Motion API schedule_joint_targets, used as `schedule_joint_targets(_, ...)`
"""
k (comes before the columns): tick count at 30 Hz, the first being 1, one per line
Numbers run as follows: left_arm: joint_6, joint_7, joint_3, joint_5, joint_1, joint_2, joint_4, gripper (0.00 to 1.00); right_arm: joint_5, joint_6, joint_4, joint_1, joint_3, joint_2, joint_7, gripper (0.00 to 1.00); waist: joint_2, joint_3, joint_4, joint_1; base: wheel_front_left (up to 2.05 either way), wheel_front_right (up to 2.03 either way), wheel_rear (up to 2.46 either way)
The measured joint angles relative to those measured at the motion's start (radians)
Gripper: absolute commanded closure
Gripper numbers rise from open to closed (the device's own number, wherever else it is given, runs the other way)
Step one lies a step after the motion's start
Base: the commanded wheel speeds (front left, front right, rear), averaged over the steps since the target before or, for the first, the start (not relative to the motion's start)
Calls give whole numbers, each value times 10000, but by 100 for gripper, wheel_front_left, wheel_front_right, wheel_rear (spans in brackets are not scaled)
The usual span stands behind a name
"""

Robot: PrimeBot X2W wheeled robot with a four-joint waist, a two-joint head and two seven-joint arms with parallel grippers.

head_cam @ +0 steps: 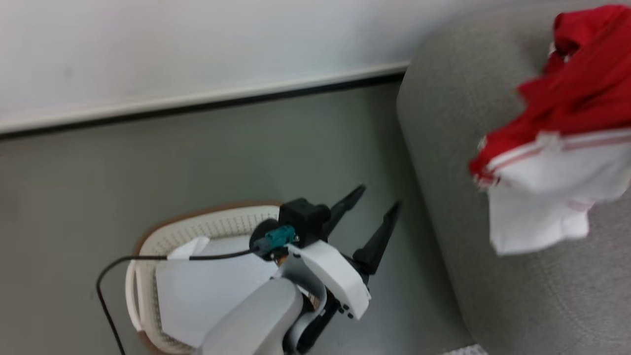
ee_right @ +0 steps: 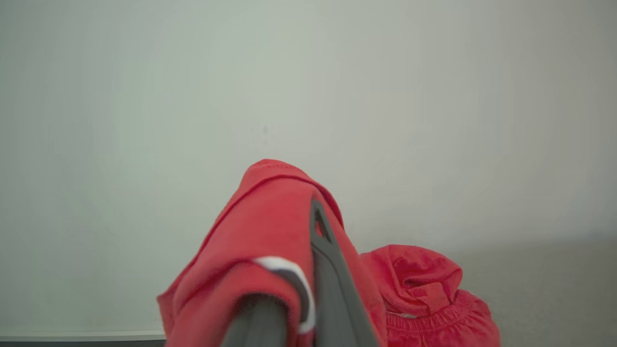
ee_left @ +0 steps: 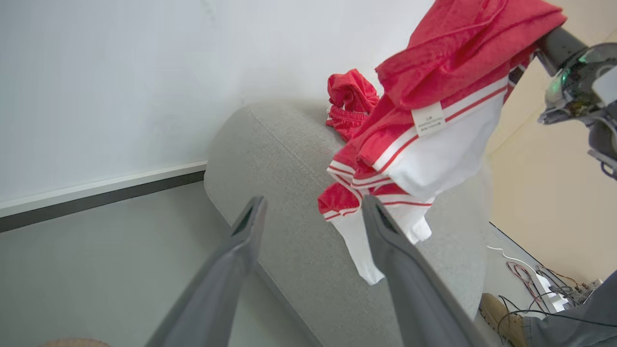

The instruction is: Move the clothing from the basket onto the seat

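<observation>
seat (head_cam: 453, 123): grey sofa standing against the white wall (head_cam: 197, 39).
basket (head_cam: 207, 224): on the floor (head_cam: 197, 162) to the left of the seat, pale lining (head_cam: 207, 291) inside.
left gripper (head_cam: 379, 196): fingers spread wide, holding nothing, raised between basket and seat.
right gripper (ee_right: 311, 221): fingers pressed together, pinching the held garment, which drapes over them.
held garment (head_cam: 557, 148): red and white, hanging above the seat with the white panel lowest. Possibly clear of the cushion, but the blur hides it.
second garment (ee_left: 349, 96): 1 red bundle lying on the seat near the wall.
</observation>
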Motion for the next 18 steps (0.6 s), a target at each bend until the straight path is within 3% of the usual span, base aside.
schedule_joint_targets(9,247,-23,314,382,-847,376,-539,0,63,0,1630,-3684,-1561,-1743,1323,100,-1,1798,729,2,0,0,0)
schedule_joint_targets(14,370,27,368,474,-1005,606,-920,0,-470,0,2928,-5539,-2481,-2961,1912,100,0,2450,1261,1,0,0,0)
schedule_joint_targets(18,493,96,349,512,-995,663,-1227,0,-1179,2,4182,-6186,-2895,-3338,1981,100,0,2900,1655,0,0,0,0)
